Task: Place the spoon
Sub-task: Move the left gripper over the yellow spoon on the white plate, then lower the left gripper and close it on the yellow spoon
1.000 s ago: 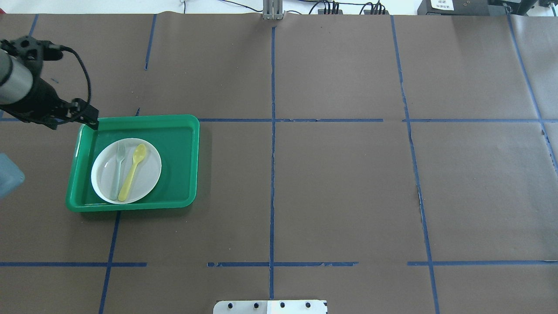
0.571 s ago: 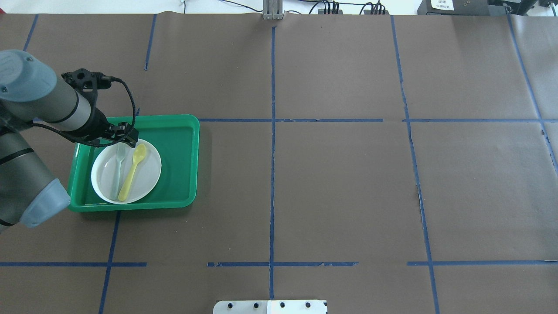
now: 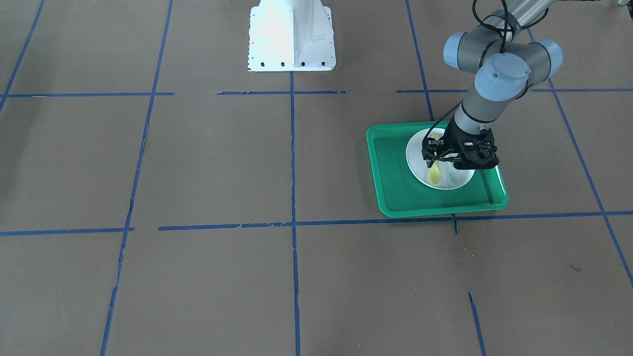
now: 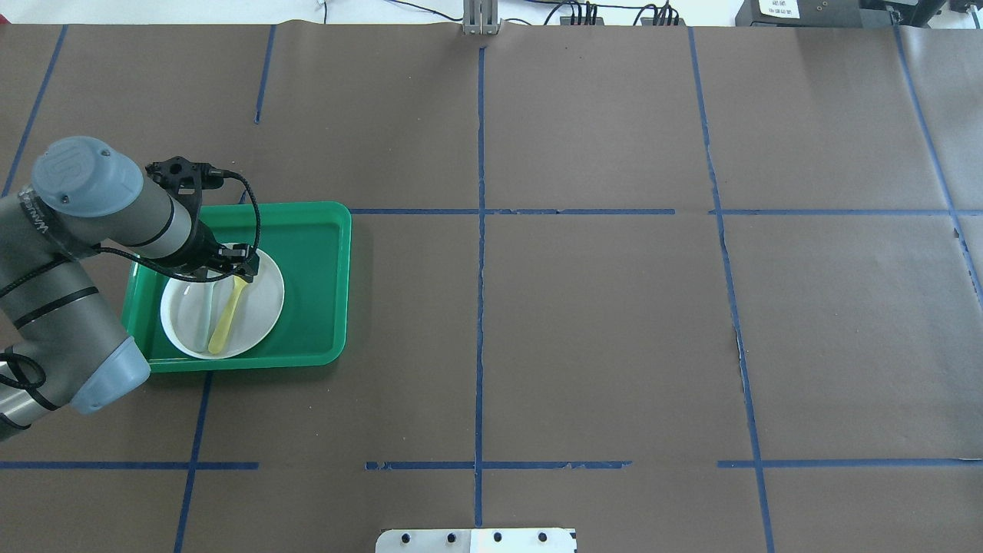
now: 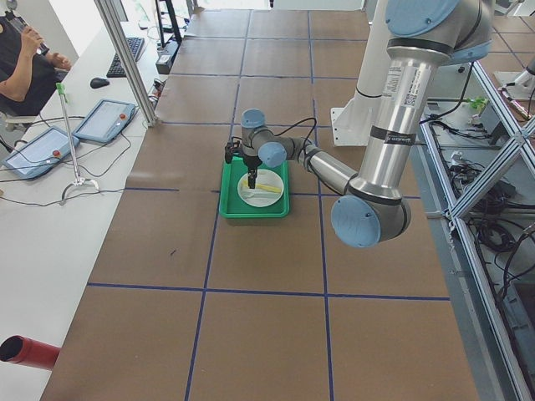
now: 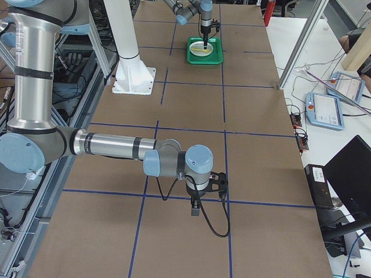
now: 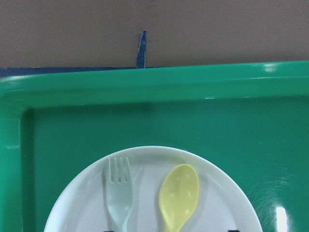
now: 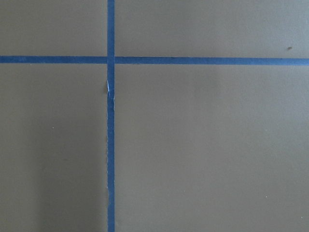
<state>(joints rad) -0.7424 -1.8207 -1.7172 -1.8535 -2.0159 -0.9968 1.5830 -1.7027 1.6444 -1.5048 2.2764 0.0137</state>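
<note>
The yellow spoon [image 4: 229,313] lies on a white plate [image 4: 261,307] inside a green tray [image 4: 315,253], with its bowl toward the far side. A pale grey-green fork [image 4: 204,316] lies beside it on its left. My left gripper [image 4: 228,270] hangs over the far part of the plate, above the spoon's bowl and the fork's tines, open and empty. The left wrist view shows the spoon's bowl [image 7: 178,198] and the fork [image 7: 119,193] just below the camera. My right gripper [image 6: 195,205] shows only in the exterior right view, empty, and I cannot tell whether it is open or closed.
The tray [image 3: 395,168] sits on brown paper crossed by blue tape lines. The robot's white base [image 3: 291,34] stands at the table's near-robot edge. The right wrist view shows only bare paper and tape.
My left arm has swung from the tray's far-left corner to right over the plate, and now covers the spoon's bowl and the fork's tines in the overhead view.
</note>
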